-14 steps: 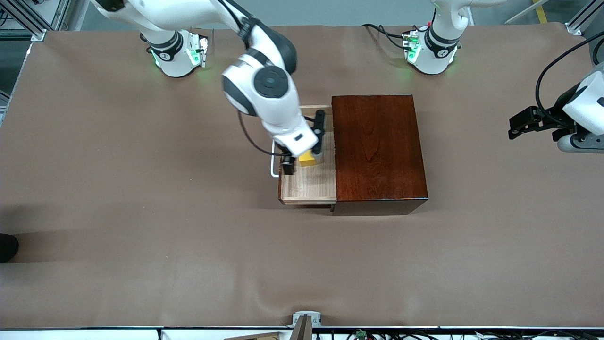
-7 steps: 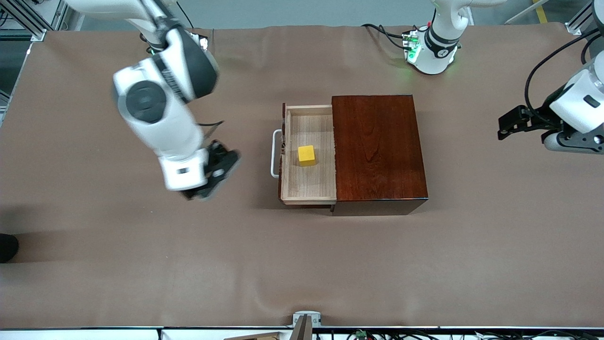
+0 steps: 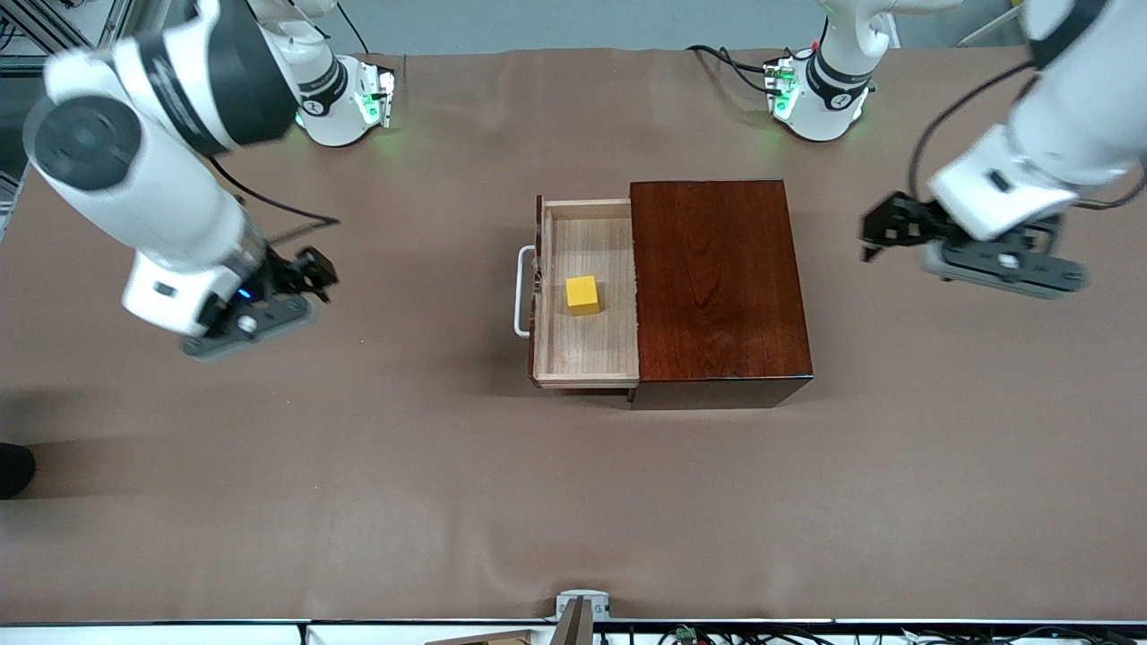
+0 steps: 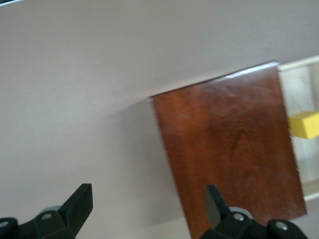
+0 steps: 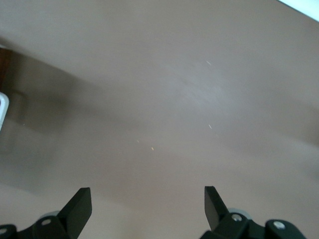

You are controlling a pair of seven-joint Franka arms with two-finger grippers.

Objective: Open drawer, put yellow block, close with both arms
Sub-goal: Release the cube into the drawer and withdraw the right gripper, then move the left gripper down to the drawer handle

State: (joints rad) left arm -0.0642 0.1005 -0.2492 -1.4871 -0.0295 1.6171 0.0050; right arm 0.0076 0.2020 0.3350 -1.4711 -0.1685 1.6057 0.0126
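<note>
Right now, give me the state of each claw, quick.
Left claw: open, empty, over the table by the wooden box.
Right claw: open, empty, over bare table.

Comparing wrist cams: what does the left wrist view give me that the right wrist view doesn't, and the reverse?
Only the left wrist view: the dark box top, the pulled-out drawer and the yellow block lying in it, with the open left gripper over the table beside the box. Only the right wrist view: a sliver of the white handle, seen past the open right gripper. Both: bare brown table and empty, spread fingers.
</note>
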